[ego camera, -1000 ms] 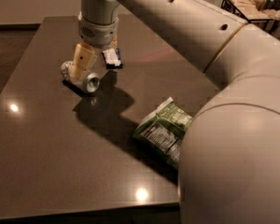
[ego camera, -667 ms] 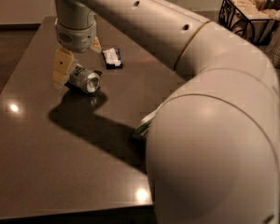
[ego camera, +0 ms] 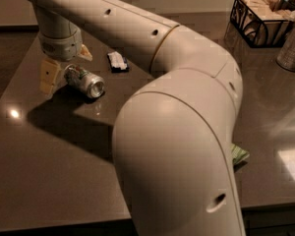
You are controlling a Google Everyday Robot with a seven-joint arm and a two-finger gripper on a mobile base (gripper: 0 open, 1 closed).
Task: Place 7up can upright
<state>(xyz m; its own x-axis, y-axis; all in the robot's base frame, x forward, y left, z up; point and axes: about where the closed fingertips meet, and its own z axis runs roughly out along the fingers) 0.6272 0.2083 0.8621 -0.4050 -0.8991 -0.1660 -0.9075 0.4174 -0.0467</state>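
Observation:
The 7up can [ego camera: 86, 81] lies on its side on the dark table [ego camera: 54, 161] at the upper left, its shiny metal end facing the lower right. My gripper [ego camera: 66, 65] hangs from the big cream arm and is low over the can's far end. It is open. One yellowish finger [ego camera: 48, 76] stands to the left of the can and the other finger [ego camera: 84, 53] behind it. I cannot tell whether the fingers touch the can.
A small dark packet with a white label [ego camera: 118, 61] lies just right of the can. A corner of the green snack bag [ego camera: 239, 155] shows behind my arm. A black wire basket [ego camera: 258, 18] and a metal container [ego camera: 292, 48] stand at the far right.
My gripper has moved left, from over the can to straddling its far end. The arm now covers most of the green bag. The can still lies on its side.

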